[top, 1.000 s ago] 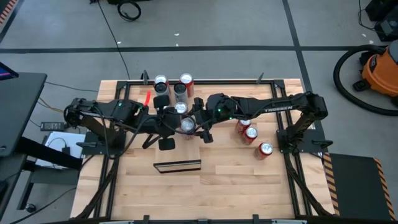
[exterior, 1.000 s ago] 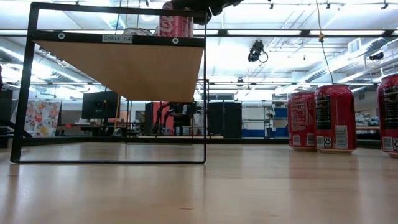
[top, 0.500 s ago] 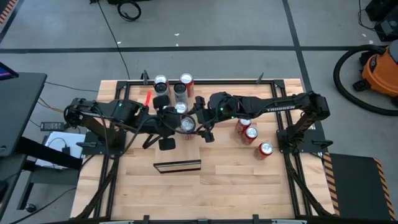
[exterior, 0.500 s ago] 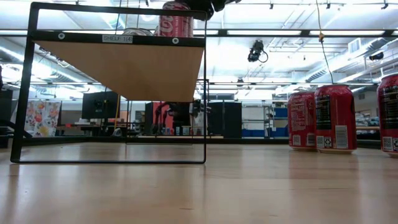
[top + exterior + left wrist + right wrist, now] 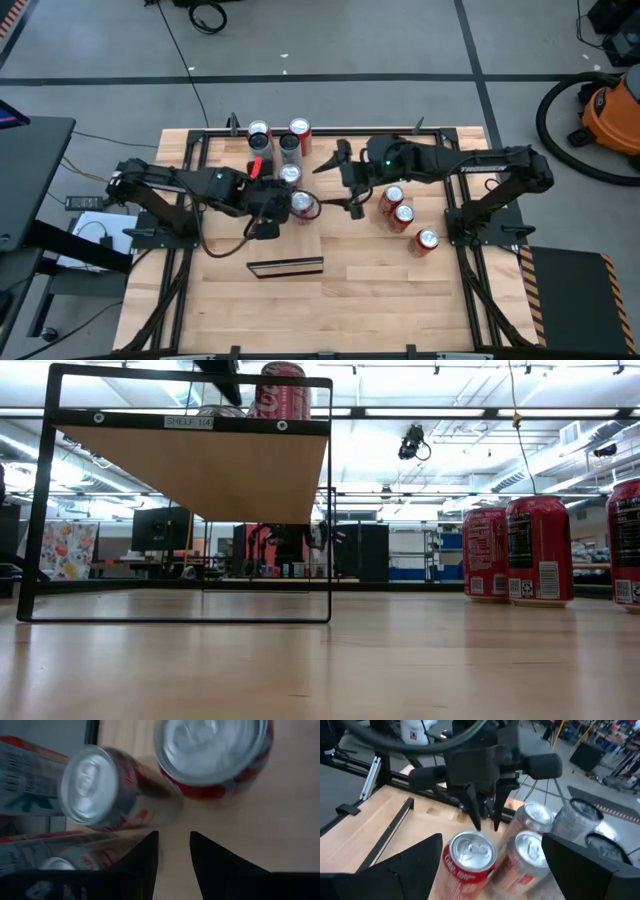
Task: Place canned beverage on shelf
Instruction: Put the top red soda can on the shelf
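Starting on the left, our left claw [image 5: 271,207] hangs over the shelf [image 5: 196,465], fingers [image 5: 142,860] close together with just a narrow gap and nothing between them. From its wrist view we're looking straight down past them at can tops. Just to its right sits the red can [image 5: 303,204], standing upright on the shelf near its right end; in the low view it shows as a red can [image 5: 281,389] on top of the wooden slab in its black frame, free of both claws. Right behind it there's a silver can [image 5: 531,827] and a few more cans [image 5: 276,135] toward the far edge of the worktop [image 5: 380,275].

Moving right, our right claw [image 5: 340,180] is held beside the shelf with its fingers [image 5: 592,862] spread wide, holding nothing. Further right, three more red cans [image 5: 403,213] stand on the worktop, well apart from the shelf.
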Robot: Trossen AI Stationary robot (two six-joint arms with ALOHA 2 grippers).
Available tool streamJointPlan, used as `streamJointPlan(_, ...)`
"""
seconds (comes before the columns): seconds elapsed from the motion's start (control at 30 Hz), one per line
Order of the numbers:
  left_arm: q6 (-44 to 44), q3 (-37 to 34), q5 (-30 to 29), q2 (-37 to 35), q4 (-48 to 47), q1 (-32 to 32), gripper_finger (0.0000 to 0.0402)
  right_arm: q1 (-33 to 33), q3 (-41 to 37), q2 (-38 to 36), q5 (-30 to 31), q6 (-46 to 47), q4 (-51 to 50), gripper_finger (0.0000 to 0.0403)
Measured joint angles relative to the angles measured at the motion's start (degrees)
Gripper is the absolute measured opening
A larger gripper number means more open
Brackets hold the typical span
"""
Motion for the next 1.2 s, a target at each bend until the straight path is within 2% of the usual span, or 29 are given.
streamJointPlan(0.3,1.77,-4.72,-1.03,0.0,2.57,0.04,0.0121,0.79,-7.21,-0.73,0.0,3.1,-0.18,0.0352)
streamJointPlan(0.7,4.12,-4.75,-2.13,-0.02,7.65,2.24,0.0121,2.54,-15.59,0.38,-0.44,6.02,5.29,0.0352)
streamJointPlan(1.0,4.14,-4.75,-2.13,-0.02,10.33,5.54,0.0121,3.65,-16.32,0.38,-1.84,7.55,6.43,0.0352)
streamJointPlan(1.2,6.78,-4.75,-2.25,-0.08,10.15,4.36,0.0121,3.63,-16.31,0.38,-1.81,7.98,6.49,0.0352)
